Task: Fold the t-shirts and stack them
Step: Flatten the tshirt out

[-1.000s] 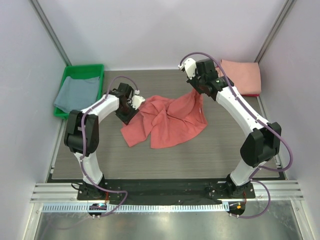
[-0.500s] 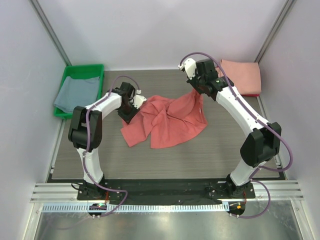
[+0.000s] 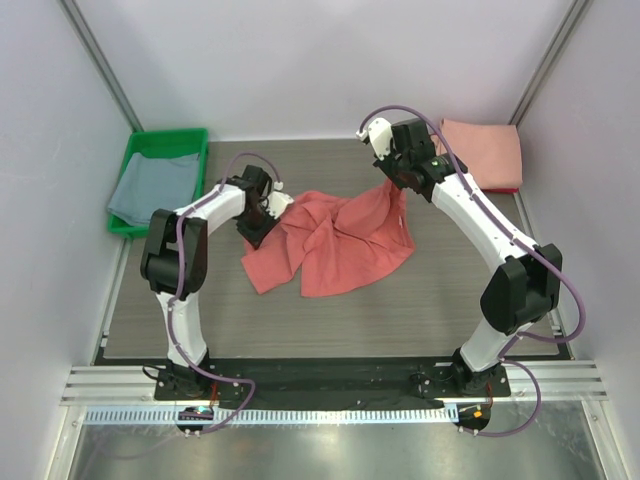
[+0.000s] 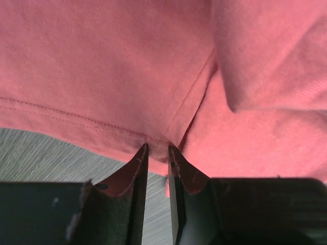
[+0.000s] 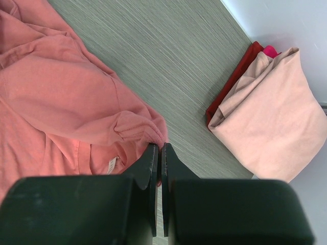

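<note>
A coral-red t-shirt lies crumpled on the middle of the table. My left gripper is at its left edge. In the left wrist view the jaws stand narrowly apart and pinch the shirt's hem at their tips. My right gripper is shut on a bunched fold at the shirt's upper right edge, close to the white neck label. A folded pale pink t-shirt lies at the far right corner. A grey-blue t-shirt lies in the green tray.
The green plastic tray stands at the far left, against the left wall. A dark red cloth lies under the pale pink t-shirt. Walls enclose the table on three sides.
My left arm's elbow has swung right, toward the shirt, while its gripper stays at the hem. The right arm and the shirt have not visibly moved.
</note>
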You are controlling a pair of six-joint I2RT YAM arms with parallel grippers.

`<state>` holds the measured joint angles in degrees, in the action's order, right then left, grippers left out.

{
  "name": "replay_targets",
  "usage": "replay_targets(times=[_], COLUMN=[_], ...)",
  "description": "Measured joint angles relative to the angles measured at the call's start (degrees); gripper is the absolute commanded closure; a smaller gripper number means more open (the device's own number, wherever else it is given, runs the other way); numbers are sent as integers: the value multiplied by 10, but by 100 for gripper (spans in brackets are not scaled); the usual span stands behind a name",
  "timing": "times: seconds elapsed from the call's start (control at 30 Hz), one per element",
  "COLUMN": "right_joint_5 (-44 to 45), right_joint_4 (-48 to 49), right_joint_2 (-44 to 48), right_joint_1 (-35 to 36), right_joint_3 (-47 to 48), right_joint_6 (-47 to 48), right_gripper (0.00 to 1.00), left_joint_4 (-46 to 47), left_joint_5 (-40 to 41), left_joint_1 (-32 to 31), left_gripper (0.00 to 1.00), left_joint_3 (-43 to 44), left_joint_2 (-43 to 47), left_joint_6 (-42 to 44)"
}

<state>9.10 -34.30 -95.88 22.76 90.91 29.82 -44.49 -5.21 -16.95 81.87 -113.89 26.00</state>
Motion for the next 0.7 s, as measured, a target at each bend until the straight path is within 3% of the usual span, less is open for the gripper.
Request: replay_targets(times=[0.57, 0.7], right_joint_5=[0, 0], right_joint_4=[0, 0], right_joint_2=[0, 0], right_joint_1=[0, 0], right_joint_3=[0, 0], right_joint_6=[0, 0], right_gripper=[99, 99], left_joint_4=[-5, -3], left_joint_5=[0, 1], left_joint_1=[0, 0], left_gripper=[73, 80], left_joint_3=[6, 3], left_joint_2=[-7, -7], left_joint_6=[-1, -2])
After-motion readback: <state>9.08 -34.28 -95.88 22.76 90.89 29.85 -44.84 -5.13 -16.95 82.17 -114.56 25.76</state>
